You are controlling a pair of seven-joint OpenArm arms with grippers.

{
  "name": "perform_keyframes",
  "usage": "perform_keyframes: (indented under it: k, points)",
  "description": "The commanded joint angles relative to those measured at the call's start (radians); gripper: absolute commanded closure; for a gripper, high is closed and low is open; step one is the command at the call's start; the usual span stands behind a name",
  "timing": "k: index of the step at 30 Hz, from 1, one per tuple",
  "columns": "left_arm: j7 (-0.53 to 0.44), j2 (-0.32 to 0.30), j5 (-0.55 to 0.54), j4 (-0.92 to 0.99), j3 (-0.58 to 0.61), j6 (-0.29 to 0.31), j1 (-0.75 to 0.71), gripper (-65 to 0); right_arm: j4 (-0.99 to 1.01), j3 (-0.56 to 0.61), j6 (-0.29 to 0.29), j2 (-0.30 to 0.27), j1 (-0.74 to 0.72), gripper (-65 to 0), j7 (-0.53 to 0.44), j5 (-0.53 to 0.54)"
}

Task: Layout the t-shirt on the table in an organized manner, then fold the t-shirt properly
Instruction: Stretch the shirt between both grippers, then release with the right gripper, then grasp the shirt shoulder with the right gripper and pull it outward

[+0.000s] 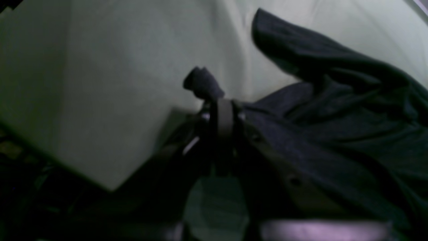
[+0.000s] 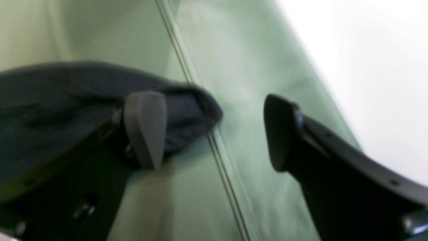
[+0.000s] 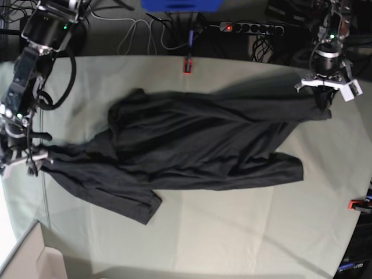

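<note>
A wide table (image 3: 232, 232) draped in pale grey-green cloth carries a charcoal-black t-shirt (image 3: 192, 145), spread crumpled and wrinkled across its middle from edge to edge. Small red clamps (image 3: 187, 65) grip the cloth at the table's borders.

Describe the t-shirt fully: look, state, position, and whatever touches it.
The t-shirt is dark charcoal, soft fabric, rumpled and stretched across the table, not yet flat. One sleeve juts toward the near edge. The left gripper is shut on a bunched tip of it; the right gripper is open, one finger beside its other end. No print shows.
</note>
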State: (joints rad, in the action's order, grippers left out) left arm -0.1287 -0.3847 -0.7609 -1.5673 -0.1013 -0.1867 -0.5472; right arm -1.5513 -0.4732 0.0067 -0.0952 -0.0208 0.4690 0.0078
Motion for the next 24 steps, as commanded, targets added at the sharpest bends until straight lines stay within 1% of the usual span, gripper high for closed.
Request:
perform_keyframes:
  k: [1, 2, 3, 6, 8, 9, 12, 16, 19, 24]
  points:
    - [-0.027, -0.012, 0.002, -0.018, -0.002, -0.003, -0.017, -0.3, -0.059, 0.008, 0.005, 0.007, 0.028, -46.8, -0.019, 0.005]
    - [-0.024, -0.012, 0.002, -0.020, -0.002, -0.003, -0.017, -0.3, -0.110, 0.029, 0.026, 0.022, 0.060, -46.8, -0.019, 0.005]
    - [-0.022, -0.012, 0.002, -0.018, -0.002, -0.003, -0.017, -0.3, -0.157, 0.052, 0.060, 0.036, 0.097, -46.8, -0.019, 0.005]
    - [-0.021, -0.003, 0.004, -0.018, -0.002, -0.003, -0.017, -0.3, -0.317, 0.133, 0.192, 0.094, 0.250, -46.8, -0.019, 0.005]
    - [-0.019, 0.008, 0.008, -0.025, -0.010, -0.003, -0.015, -0.3, -0.361, 0.186, 0.244, 0.125, 0.328, -46.8, -0.019, 0.004]
    - [-0.022, 0.008, 0.008, -0.025, -0.010, -0.003, -0.015, -0.3, -0.371, 0.212, 0.260, 0.139, 0.364, -46.8, -0.019, 0.004]
    - [-0.025, 0.006, 0.008, -0.029, -0.011, -0.003, -0.014, -0.2, -0.355, 0.262, 0.263, 0.165, 0.434, -46.8, -0.019, 0.004]
    - [-0.022, 0.005, 0.008, -0.029, -0.011, -0.003, -0.004, -0.2, -0.306, 0.319, 0.263, 0.167, 0.476, -46.6, -0.019, 0.004]
    - [-0.025, 0.002, 0.008, -0.029, -0.011, -0.003, -0.003, -0.2, -0.239, 0.357, 0.260, 0.163, 0.479, -46.3, -0.020, 0.002]
    - [-0.022, 0.002, 0.008, -0.029, -0.011, -0.001, 0.013, -0.2, -0.119, 0.365, 0.260, 0.168, 0.442, -46.2, -0.026, 0.002]
